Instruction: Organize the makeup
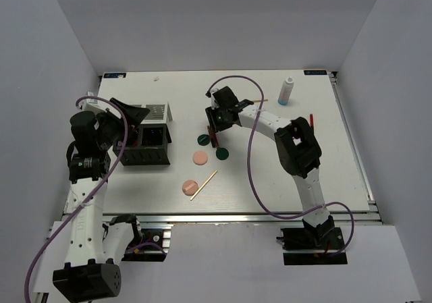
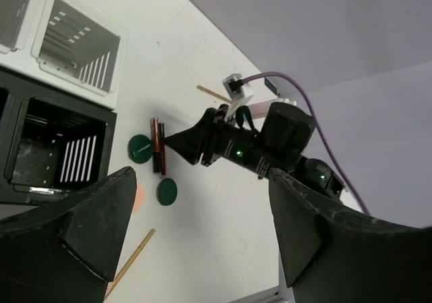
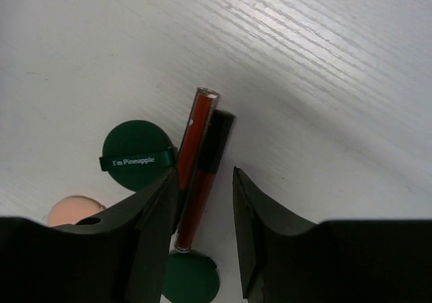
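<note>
Right gripper (image 3: pixel 202 177) low over the table (image 3: pixel 304 80), jaws part-spread and straddling the black-and-red sticks (image 3: pixel 196 138) — pair runs six to one o'clock, not pinched, green disc (image 3: pixel 137 156) at nine. Left gripper (image 2: pixel 201 181) gapes wide, empty — well apart.

Two lip-gloss tubes (image 3: pixel 197 171) are laid side by side between one disc (image 3: pixel 137 156) and a second disc (image 3: pixel 191 278). The organizer box (image 1: pixel 145 144) is positioned left of them and the bottle (image 1: pixel 286 92) behind them to the right.

Wide-spread left jaws frame black-and-red sticks (image 2: pixel 157 146) beside two dark green discs (image 2: pixel 140 148), near the organizer box (image 2: pixel 67 108).
</note>
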Controlling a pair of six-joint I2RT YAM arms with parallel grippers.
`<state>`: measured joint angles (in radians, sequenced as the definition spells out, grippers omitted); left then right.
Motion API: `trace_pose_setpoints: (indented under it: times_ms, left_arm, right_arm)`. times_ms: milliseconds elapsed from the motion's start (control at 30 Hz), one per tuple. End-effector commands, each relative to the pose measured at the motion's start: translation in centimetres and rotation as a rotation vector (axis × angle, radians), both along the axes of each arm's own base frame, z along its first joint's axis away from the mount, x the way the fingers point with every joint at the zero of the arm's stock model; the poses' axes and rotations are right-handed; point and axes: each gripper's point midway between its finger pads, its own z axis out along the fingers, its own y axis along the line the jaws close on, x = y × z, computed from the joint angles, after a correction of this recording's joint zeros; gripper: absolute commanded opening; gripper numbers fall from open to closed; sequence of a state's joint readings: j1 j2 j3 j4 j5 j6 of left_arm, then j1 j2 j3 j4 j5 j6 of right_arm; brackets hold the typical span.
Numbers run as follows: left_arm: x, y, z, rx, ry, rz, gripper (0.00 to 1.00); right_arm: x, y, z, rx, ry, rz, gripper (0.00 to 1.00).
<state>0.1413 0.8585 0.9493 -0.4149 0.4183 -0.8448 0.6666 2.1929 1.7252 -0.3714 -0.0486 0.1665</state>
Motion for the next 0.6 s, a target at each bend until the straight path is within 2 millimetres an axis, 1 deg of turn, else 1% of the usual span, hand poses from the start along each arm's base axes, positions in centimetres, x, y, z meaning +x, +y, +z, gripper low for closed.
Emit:
trace_pose_setpoints:
  times_ms: [0,233,567]
  left_arm:
    - [-0.4,0.1,-1.6,0.035,0.039,-0.01,0.88]
    - [0.0,-0.1,-1.8,0.039,0.047,-0.03,0.88]
    - [-0.6,-0.3,-1.6,0.039,0.034,-0.037,0.89]
  right_arm:
    - [1.4,-1.1,0.5,-0.029,-0.051,-0.06,0.43]
    - [1.3,-0.9,-1.2,-0.051,-0.04,-0.049,0.42]
    - [1.1,-0.5,-2.3,-0.06,-0.028,-0.047,0.42]
